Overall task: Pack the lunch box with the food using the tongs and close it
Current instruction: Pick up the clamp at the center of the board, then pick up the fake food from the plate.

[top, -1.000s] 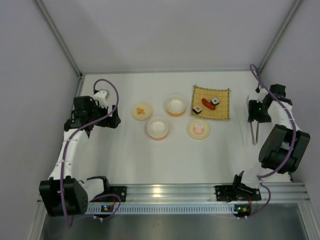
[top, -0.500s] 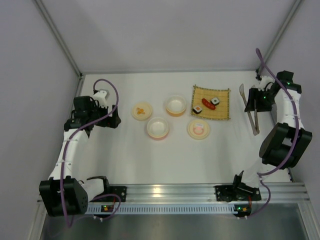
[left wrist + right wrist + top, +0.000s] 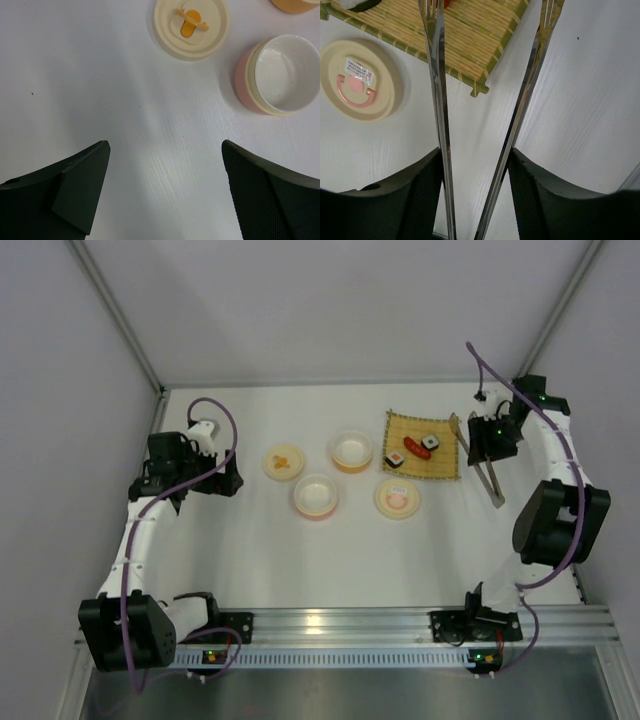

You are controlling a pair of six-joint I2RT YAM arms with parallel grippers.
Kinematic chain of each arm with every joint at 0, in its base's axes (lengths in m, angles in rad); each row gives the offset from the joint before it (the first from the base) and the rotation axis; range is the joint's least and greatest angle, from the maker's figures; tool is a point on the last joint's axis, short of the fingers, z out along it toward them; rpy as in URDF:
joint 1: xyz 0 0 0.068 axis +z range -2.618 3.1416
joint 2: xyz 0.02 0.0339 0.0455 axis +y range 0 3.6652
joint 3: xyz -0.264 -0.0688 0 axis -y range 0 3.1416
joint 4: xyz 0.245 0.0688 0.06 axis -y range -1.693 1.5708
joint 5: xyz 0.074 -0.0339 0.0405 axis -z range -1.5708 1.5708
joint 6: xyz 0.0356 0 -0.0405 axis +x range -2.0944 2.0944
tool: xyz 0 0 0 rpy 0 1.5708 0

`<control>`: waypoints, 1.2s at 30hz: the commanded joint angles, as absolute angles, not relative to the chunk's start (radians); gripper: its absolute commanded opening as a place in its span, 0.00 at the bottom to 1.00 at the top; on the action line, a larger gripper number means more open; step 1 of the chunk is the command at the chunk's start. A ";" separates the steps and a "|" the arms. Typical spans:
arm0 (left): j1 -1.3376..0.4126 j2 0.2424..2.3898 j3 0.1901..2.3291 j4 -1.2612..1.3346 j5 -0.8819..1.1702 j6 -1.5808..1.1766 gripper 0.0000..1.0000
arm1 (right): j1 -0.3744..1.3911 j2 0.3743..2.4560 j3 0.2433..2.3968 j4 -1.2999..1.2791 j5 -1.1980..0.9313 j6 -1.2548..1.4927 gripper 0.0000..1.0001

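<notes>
My right gripper (image 3: 490,443) (image 3: 475,155) is shut on the grey metal tongs (image 3: 493,490) (image 3: 439,100). Their two arms spread apart, and the tips reach over the right edge of the bamboo mat (image 3: 445,465) (image 3: 470,35). On the mat lie a red sausage (image 3: 417,448) and two sushi rolls (image 3: 430,442) (image 3: 395,460). The orange-rimmed bowl (image 3: 350,450) and pink-rimmed bowl (image 3: 316,496) (image 3: 277,74) stand open left of the mat. The orange-print lid (image 3: 283,462) (image 3: 191,27) and pink-print lid (image 3: 397,499) (image 3: 360,82) lie flat nearby. My left gripper (image 3: 228,478) (image 3: 165,150) is open over bare table, left of the orange-print lid.
White walls close in the table at the back and both sides. The metal rail (image 3: 340,625) with both arm bases runs along the near edge. The right arm's cable (image 3: 480,365) arcs above the mat's right side.
The right arm has carried the tongs leftward from the right edge of the table to the mat's right side. The left arm has not moved.
</notes>
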State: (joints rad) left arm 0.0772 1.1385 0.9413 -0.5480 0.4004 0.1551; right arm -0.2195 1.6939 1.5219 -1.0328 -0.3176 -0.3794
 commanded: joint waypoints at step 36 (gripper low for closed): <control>0.077 1.172 0.985 -0.526 0.416 0.166 0.98 | 0.092 2.023 1.847 -1.255 -0.158 -0.638 0.40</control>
State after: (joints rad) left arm 0.0772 1.1702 0.9466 -0.5491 0.4004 0.1562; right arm 0.0761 2.0182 1.7840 -1.2205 -0.1741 -0.6231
